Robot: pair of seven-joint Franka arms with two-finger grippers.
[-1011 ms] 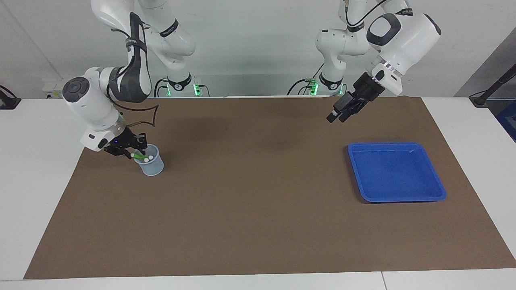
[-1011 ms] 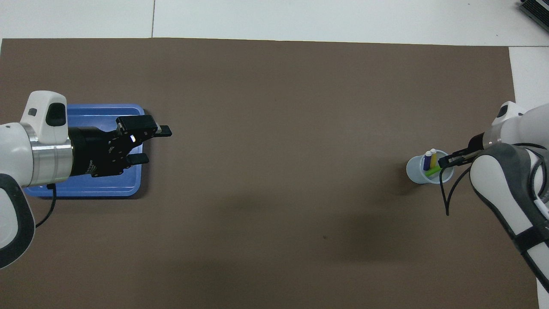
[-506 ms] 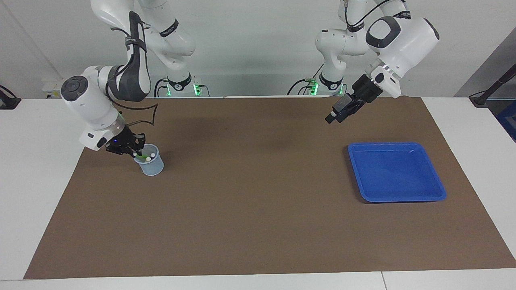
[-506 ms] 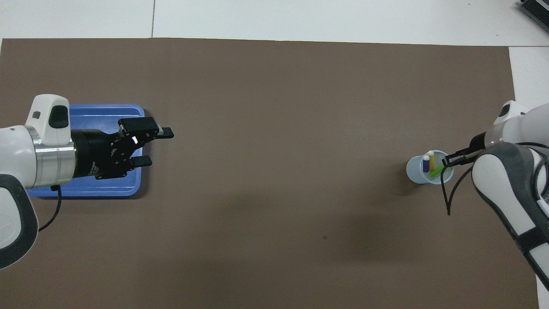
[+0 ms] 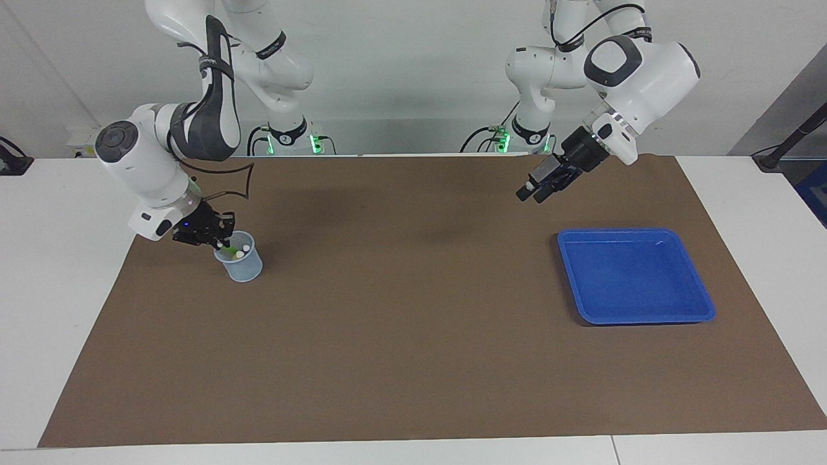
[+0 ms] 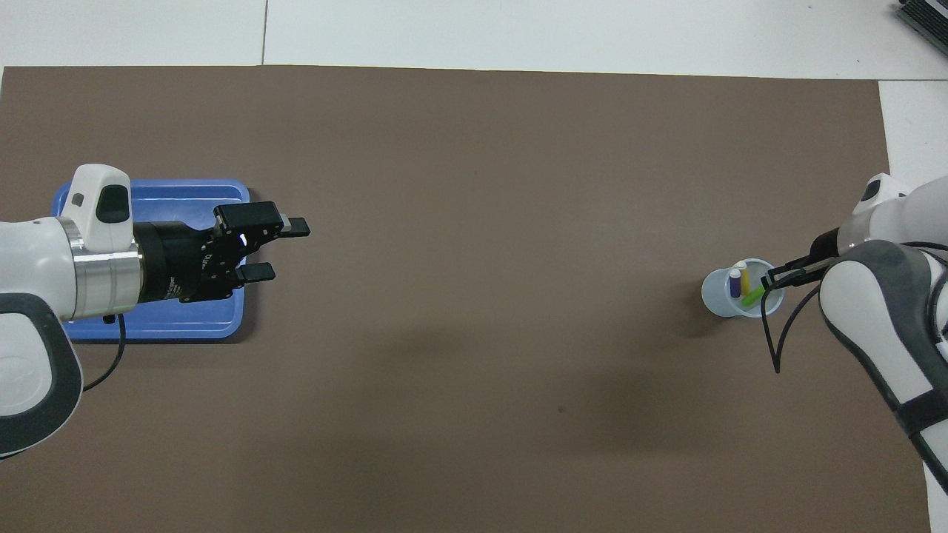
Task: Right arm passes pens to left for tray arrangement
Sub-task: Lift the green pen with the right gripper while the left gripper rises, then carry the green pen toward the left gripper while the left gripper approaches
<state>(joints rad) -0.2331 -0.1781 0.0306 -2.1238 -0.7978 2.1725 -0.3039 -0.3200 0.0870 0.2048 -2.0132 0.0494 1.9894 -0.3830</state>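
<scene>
Closure came first among the changes: over the last second the right gripper drew its fingertips together at the cup's rim, and they were clamped on the upper end of the green pen, which leaned toward that gripper at about two o'clock in the overhead view. Judging from this, the first pick was made but the lift had not begun; the pen's lower end sat inside the translucent pale-blue cup.

The purple pen and the yellow pen stood upright in the same cup, side by side, toward eleven o'clock from the green one in the overhead view, untouched.

Meanwhile the left arm had swung a little toward the middle of the surface. The left gripper hung in the air with its fingers wide apart and held nothing; in the facing view it sat at about ten o'clock from the blue tray, over the brown mat between the tray and the robots. It looked to be heading for a handover spot.

The tray lay flat toward the left arm's end of the surface, with no pen in it. The cup stood toward the right arm's end, well apart from the tray, so all three transfers were left to do.
</scene>
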